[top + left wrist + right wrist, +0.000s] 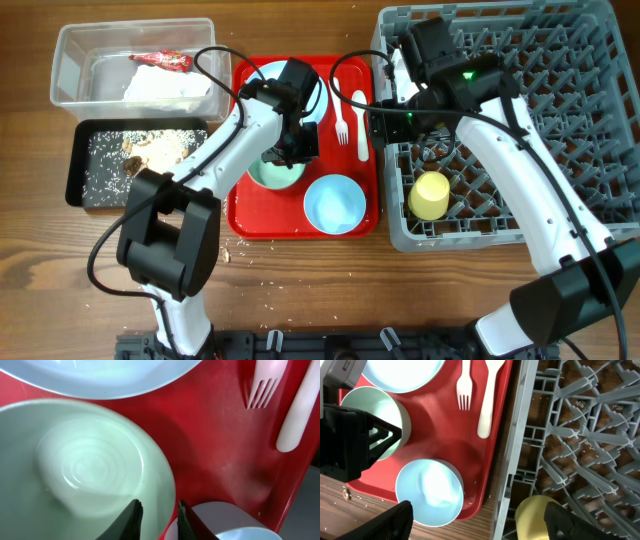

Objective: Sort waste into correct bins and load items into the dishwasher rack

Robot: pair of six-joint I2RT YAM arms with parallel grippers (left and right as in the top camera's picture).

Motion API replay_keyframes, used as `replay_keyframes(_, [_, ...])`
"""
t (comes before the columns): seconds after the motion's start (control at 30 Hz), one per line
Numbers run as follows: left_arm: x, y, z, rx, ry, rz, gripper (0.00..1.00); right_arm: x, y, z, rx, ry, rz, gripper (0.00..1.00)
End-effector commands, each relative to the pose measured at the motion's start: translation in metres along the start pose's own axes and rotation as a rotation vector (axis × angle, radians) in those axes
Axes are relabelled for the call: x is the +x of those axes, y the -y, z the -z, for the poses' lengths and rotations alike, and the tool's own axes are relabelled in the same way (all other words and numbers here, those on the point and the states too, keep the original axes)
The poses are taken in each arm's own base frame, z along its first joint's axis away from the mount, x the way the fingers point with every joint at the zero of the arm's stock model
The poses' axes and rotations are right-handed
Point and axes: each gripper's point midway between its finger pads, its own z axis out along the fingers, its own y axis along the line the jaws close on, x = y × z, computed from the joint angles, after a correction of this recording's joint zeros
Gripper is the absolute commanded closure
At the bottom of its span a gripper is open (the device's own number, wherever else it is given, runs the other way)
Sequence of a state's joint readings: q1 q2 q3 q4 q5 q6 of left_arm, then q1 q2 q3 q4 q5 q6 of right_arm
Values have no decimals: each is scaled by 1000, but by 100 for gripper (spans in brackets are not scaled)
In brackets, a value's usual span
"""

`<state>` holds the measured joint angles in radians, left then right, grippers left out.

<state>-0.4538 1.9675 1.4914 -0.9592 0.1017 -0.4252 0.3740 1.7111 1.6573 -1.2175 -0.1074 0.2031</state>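
Observation:
My left gripper (291, 152) (159, 517) straddles the rim of a pale green bowl (272, 175) (85, 465) on the red tray (300, 222), with its fingers nearly together on the rim. A pale blue bowl (334, 203) (430, 490) sits next to it. The blue plate (262, 75) (100, 375) lies behind, partly under my arm. A white fork (341, 128) and spoon (360, 122) lie at the tray's right. My right gripper (385, 120) (480, 520) is wide open and empty above the rack's left edge. A yellow cup (430, 195) (535, 515) sits in the grey rack (560, 120).
The clear tub (75, 70) at back left holds a red wrapper (160, 61) and a white napkin (165, 88). The black tray (78, 165) in front of it holds brownish scraps and rice crumbs. More crumbs lie on the wood (270, 255) in front of the red tray.

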Motion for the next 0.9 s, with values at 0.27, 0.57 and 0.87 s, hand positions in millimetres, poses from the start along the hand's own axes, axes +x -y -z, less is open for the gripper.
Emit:
replay_keyframes(0.27, [37,31,43,182,-113,-88,37,-9,-1,4,-4,45,27,14])
replay_keyframes(0.57, [87,13,0,-38,-185,-36,38,-9,-1,4,-5,45,27,14])
replay_keyframes(0.87, [86,11,-32,-21,-119,-19,65,-9,-1,4,-5,45,26,14])
